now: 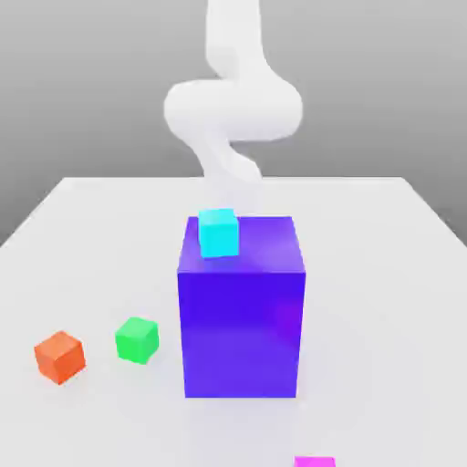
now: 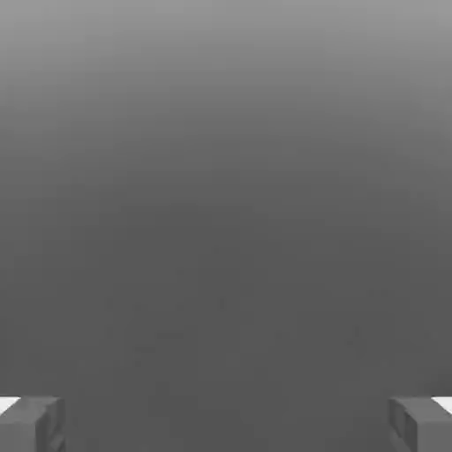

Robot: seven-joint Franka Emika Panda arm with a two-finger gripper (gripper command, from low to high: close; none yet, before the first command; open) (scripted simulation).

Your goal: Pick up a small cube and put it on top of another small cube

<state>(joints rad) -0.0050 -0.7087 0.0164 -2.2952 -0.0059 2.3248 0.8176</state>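
The magenta cube [image 1: 315, 461] lies behind the big block [image 1: 241, 310] from the arm, so the open, empty gripper [image 2: 226, 424] may hit that block or the cyan cube [image 1: 219, 233] while reaching.

1. The small plain magenta cube [image 1: 315, 461] is chopped off by the bottom edge of the exterior view, so you just get a thin strip of its top.
2. The white robot arm [image 1: 233, 109] runs out past the top edge, and its lower end drops behind the tall blue-violet block [image 1: 242, 310] and the little cyan cube [image 1: 219, 233] sitting on it.
3. In the hand view, the two grey fingertips [image 2: 31, 424] are clipped at the corners.
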